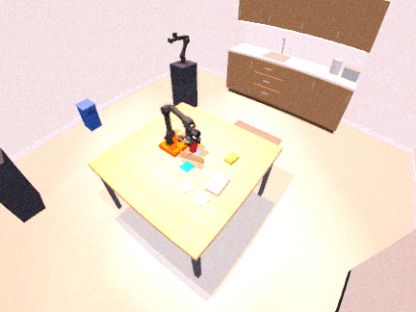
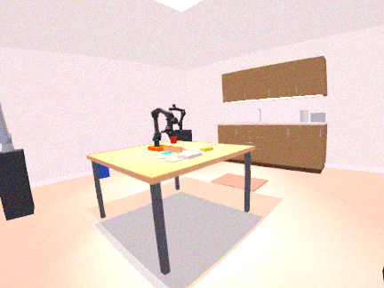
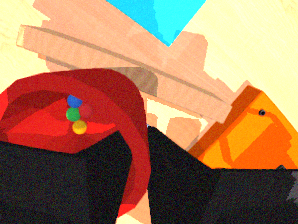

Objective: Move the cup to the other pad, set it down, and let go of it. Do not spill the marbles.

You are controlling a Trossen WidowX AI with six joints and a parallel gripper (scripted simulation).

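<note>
Item: one red tapered cup (image 1: 194, 147) (image 2: 173, 140) (image 3: 110, 80), marbles inside, held off the table by the closed black parallel-jaw gripper (image 1: 190, 140) (image 2: 170, 132) (image 3: 140, 132). Landmark: one long wooden bar (image 1: 193, 157) (image 2: 172, 148) (image 3: 125, 75). The cup hung on its far side; the flat cyan square pad (image 1: 187, 167) (image 2: 167, 153) (image 3: 165, 17), probably the goal, lay on its near side, so the carry seemingly had to cross the bar.
</note>
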